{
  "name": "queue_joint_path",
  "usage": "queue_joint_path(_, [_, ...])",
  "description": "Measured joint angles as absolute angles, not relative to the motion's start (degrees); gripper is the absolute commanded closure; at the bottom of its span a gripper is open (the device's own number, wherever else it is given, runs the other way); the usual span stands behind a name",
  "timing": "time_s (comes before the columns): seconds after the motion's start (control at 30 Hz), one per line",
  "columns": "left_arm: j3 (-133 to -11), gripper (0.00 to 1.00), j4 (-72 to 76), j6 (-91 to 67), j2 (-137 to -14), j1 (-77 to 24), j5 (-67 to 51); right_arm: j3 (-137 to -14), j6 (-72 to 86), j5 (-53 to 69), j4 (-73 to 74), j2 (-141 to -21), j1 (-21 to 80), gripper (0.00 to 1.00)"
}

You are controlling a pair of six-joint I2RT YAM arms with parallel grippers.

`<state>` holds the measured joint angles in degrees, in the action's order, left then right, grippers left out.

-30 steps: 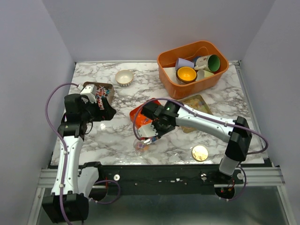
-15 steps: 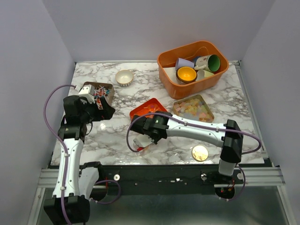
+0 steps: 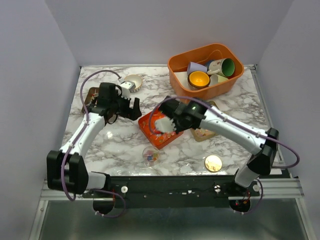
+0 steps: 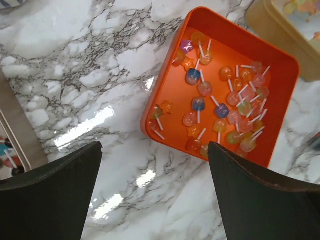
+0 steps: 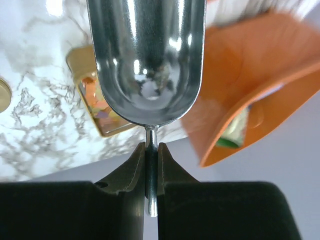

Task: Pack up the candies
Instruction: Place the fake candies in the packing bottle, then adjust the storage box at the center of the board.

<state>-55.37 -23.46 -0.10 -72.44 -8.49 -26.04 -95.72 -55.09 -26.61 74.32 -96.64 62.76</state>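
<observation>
Small coloured candies on sticks lie in a square orange tray, also in the top view. My left gripper is open and empty, over the marble just beside the tray's near left edge. My right gripper is shut on the handle of a metal scoop, which is empty and held above the orange tray. Pastel gummies fill a gold tin, partly hidden under my right arm. A brown tin of wrapped candies sits behind my left arm.
A small clear cup holding a few candies stands near the front edge. A round gold disc lies front right. A white bowl is at the back. An orange bin with coloured cups stands at the back right.
My left gripper has swung right from the brown tin to the orange tray's left side. My right gripper has lifted the scoop from the clear cup back over the orange tray.
</observation>
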Motion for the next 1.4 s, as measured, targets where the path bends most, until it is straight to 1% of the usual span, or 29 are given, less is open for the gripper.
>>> queue_joint_path(0.03, [-57.1,0.04,-23.5,2.2,-74.8,-9.6,-25.6,-95.7,-54.0,-25.3,74.3,-95.2,59.1,0.99])
queue_joint_path(0.07, [-59.0,0.08,-23.5,4.4,-77.5,-10.6,-25.0,-95.7,-52.8,-23.7,74.2,-93.9,55.6,0.99])
queue_joint_path(0.13, [-62.5,0.12,-23.5,7.6,-81.9,-11.1,-23.7,-95.7,-51.3,-21.7,74.0,-92.2,49.5,0.99])
queue_joint_path(0.17, [-64.6,0.16,-23.9,9.0,-84.6,-11.2,-23.0,-95.7,-50.4,-20.6,74.0,-91.7,46.7,0.99])
queue_joint_path(0.23, [-67.8,0.19,-24.3,11.4,-88.8,-11.3,-22.2,-95.7,-48.6,-18.0,73.6,-90.7,41.4,0.99])
queue_joint_path(0.37, [-73.6,0.20,-26.1,15.6,-96.1,-11.7,-22.6,-96.3,-46.5,-13.5,73.3,-90.4,36.6,0.99])
queue_joint_path(0.63, [-76.4,0.21,-30.2,21.5,-100.7,-18.3,-23.8,-104.3,-44.3,-7.9,73.5,-93.4,28.8,0.99])
queue_joint_path(0.73, [-76.4,0.25,-30.5,21.5,-102.6,-20.3,-22.9,-106.3,-43.9,-7.4,73.5,-94.5,27.7,0.99])
queue_joint_path(0.83, [-77.5,0.40,-31.1,20.6,-105.8,-20.8,-21.2,-107.9,-43.5,-6.7,73.6,-95.8,27.7,0.99])
queue_joint_path(0.87, [-78.3,0.49,-31.2,20.1,-107.2,-20.8,-20.4,-108.1,-43.4,-6.5,73.6,-96.0,27.7,0.99])
queue_joint_path(0.93, [-80.8,0.58,-31.9,18.7,-110.1,-20.8,-19.4,-108.4,-43.3,-6.3,73.6,-96.5,27.7,0.99])
queue_joint_path(0.97, [-82.0,0.65,-32.3,17.9,-111.3,-20.7,-19.0,-108.4,-43.3,-6.3,73.6,-96.6,27.7,0.99])
queue_joint_path(1.03, [-84.8,0.73,-33.3,15.4,-113.6,-20.6,-19.0,-108.4,-43.2,-6.3,73.6,-96.7,27.7,0.99])
queue_joint_path(1.07, [-85.4,0.83,-33.3,14.5,-114.1,-20.6,-18.9,-108.4,-43.1,-6.3,73.6,-96.7,27.7,0.99])
queue_joint_path(1.13, [-86.2,0.90,-33.1,12.4,-114.4,-20.8,-18.7,-108.4,-43.0,-6.3,73.6,-96.7,27.7,0.99])
queue_joint_path(1.17, [-86.4,1.00,-33.2,11.3,-114.4,-20.8,-18.5,-108.4,-43.0,-6.3,73.6,-96.7,27.7,0.99])
queue_joint_path(1.4, [-86.5,1.00,-32.6,2.9,-114.4,-20.5,-13.7,-108.5,-43.0,-6.3,73.6,-97.0,27.6,0.99])
